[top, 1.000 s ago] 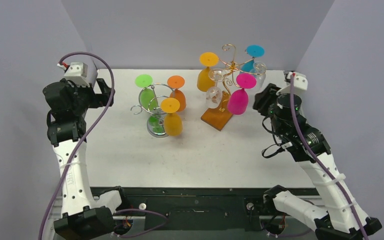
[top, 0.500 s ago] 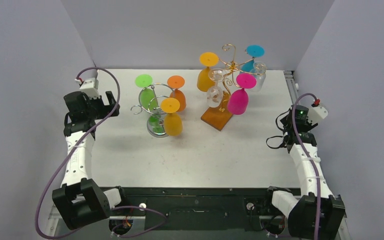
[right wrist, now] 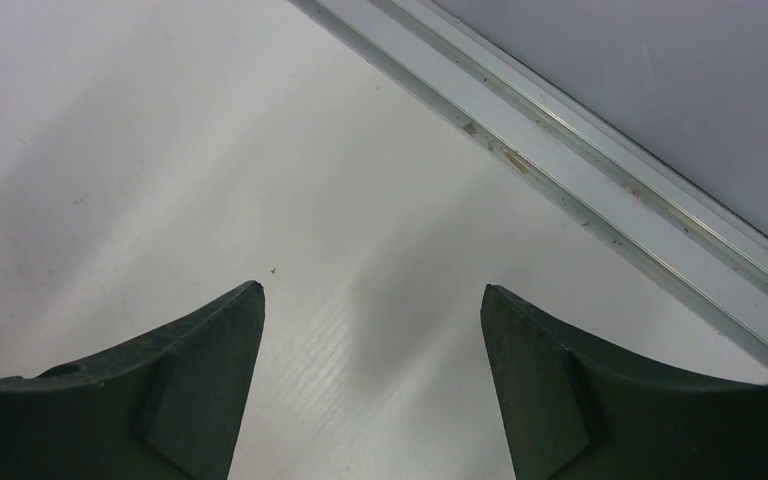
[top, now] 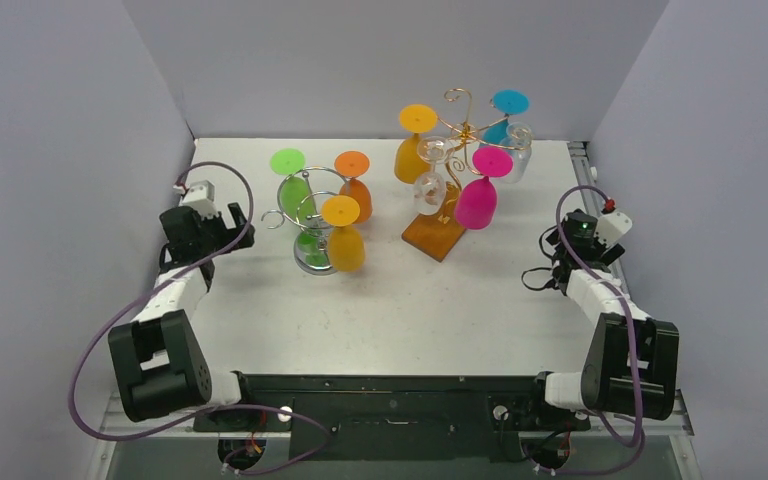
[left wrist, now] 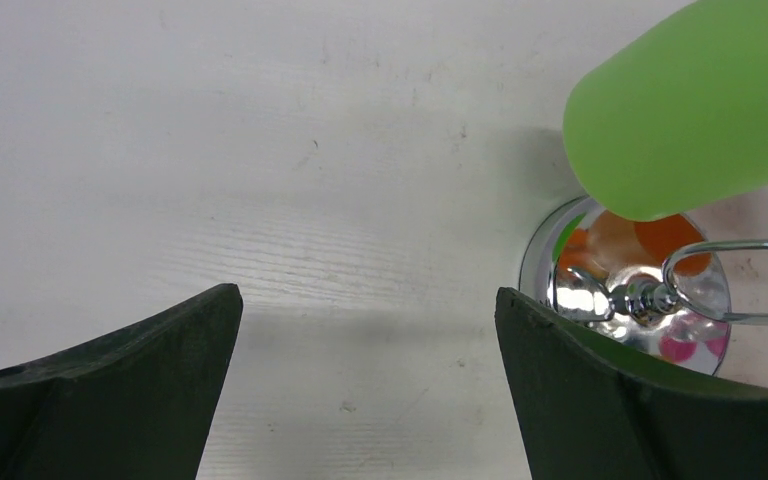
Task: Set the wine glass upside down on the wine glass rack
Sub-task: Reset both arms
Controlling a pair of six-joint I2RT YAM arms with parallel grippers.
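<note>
A: Where are the glasses?

B: Every one hangs bowl down, foot up. The gold rack (top: 457,128) stands on an orange base (top: 434,236) at the far middle of the bench (top: 410,300). It carries a pink glass (top: 477,198), a yellow glass (top: 412,152), a blue glass (top: 502,118) and two clear glasses (top: 428,186). To its left, the chrome rack (top: 305,205) carries a green glass (top: 297,198) and two orange glasses (top: 346,250). Which glass is the task's own cannot be told.

A: Does either tool hold one?

B: No. The left tool (left wrist: 360,300) has its jaws spread wide with only bare bench between them. It sits low, near the chrome rack. In the left wrist view the rack's mirror foot lies just past the right finger, with the green bowl above it.

A: And the right one?

B: The right tool (right wrist: 372,290) also gapes, with nothing in it. It is over bare bench near the rail (right wrist: 560,150) at the right edge, well apart from the gold rack. A sliver of the orange base shows at the left edge of the right wrist view.

A: How do the arms lie?

B: Both are folded low, one at each side of the bench.
</note>
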